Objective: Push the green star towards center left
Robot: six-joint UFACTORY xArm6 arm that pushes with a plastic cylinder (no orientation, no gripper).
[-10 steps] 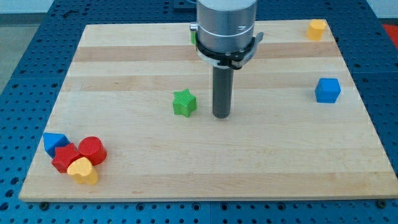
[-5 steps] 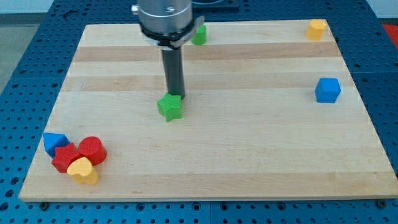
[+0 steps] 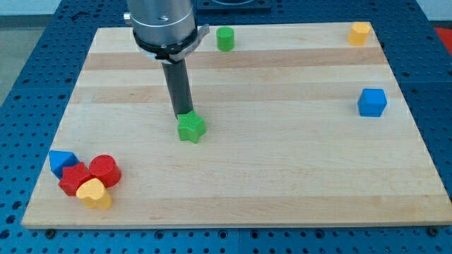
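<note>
The green star [image 3: 191,129] lies on the wooden board [image 3: 282,176], left of the board's middle. My tip [image 3: 181,116] stands right at the star's upper left edge, touching or almost touching it. The dark rod rises from there to the arm's grey end at the view's top.
A green cylinder [image 3: 224,38] stands near the top edge. A yellow block [image 3: 360,32] sits in the top right corner and a blue cube [image 3: 372,102] at the right. At the bottom left cluster a blue block [image 3: 61,162], two red blocks [image 3: 104,170] and a yellow block [image 3: 94,193].
My tip has swept left from the star's right side to its upper left. The star was pushed a short way left and toward the view's bottom.
</note>
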